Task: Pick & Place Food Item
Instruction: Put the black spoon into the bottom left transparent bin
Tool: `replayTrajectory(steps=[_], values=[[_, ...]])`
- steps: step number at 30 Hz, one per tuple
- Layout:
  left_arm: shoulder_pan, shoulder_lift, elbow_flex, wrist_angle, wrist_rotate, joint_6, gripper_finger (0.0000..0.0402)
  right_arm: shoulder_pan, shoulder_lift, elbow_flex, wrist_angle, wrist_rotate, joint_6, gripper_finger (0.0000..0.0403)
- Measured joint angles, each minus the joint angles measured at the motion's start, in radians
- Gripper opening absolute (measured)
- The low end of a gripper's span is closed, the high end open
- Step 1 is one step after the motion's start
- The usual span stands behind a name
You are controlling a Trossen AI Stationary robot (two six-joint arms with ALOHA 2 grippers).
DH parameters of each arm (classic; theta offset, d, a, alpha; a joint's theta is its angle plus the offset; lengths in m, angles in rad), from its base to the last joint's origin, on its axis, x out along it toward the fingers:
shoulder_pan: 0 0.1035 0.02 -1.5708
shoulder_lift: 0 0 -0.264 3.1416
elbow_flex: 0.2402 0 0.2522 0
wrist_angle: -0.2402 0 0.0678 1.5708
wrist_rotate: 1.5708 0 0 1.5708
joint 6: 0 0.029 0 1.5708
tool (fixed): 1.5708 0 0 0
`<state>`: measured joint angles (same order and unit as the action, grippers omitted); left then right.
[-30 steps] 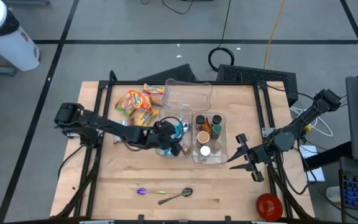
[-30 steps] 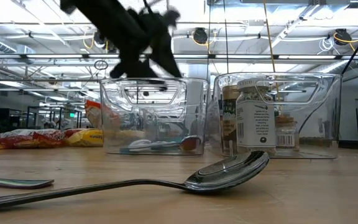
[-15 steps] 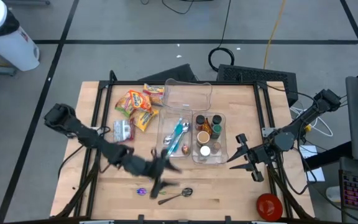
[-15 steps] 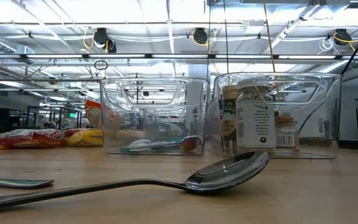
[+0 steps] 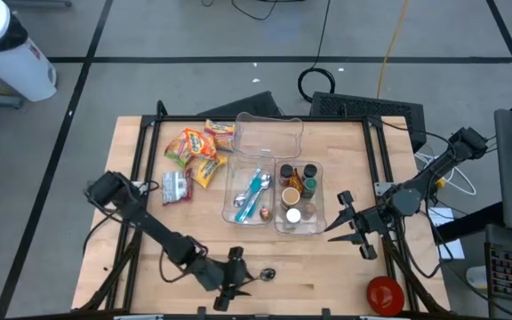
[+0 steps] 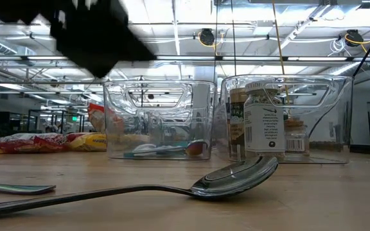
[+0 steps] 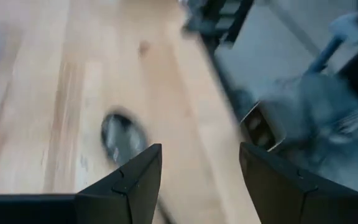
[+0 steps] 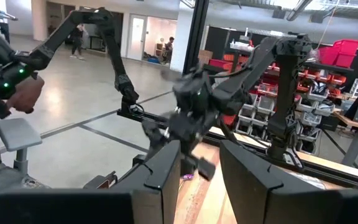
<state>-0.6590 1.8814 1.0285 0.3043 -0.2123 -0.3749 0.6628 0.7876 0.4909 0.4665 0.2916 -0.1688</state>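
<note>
From above, the left gripper (image 5: 230,286) hangs at the tabletop's (image 5: 345,267) front edge, just beside the spoon (image 5: 266,275) — arm stretched low along the table from the left edge. Snack packets (image 5: 194,149) lie close together, near the back-left corner. The right gripper (image 5: 346,227) waits at the right edge, fingers parted (nothing between them).

In the left wrist view, the spoon's bowl (image 7: 120,135) lies ahead of the spread, empty fingers (image 7: 135,180).

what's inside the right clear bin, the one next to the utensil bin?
The right clear bin holds several spice jars; from above only their lids show. The low view shows one labelled jar up front, hiding those behind it.
</note>
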Motion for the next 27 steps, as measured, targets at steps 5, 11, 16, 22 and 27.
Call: replayTrajectory(steps=[5, 11, 16, 22, 27], values=[[-0.003, 0.075, 0.099, -0.197, -0.005, -0.003, 0.0223, 0.0, 0.0, 0.0, -0.001, 0.025, 0.0, 0.0105], [0.013, 0.164, 0.221, -0.401, -0.024, 0.002, 0.0223, 0.0, 0.0, 0.0, -0.001, 0.026, 0.0, 0.0105], [0.03, 0.175, 0.236, -0.403, 0.003, 0.001, 0.0223, 0.0, 0.0, 0.0, -0.002, 0.025, 0.0, 0.0105], [0.038, 0.176, 0.236, -0.487, 0.003, -0.007, 0.0223, 0.0, 0.0, 0.0, -0.005, 0.023, 0.0, 0.0105], [0.051, 0.174, 0.224, -0.513, 0.002, -0.03, 0.0223, 0.0, 0.0, 0.0, -0.006, 0.022, 0.0, 0.0105]])
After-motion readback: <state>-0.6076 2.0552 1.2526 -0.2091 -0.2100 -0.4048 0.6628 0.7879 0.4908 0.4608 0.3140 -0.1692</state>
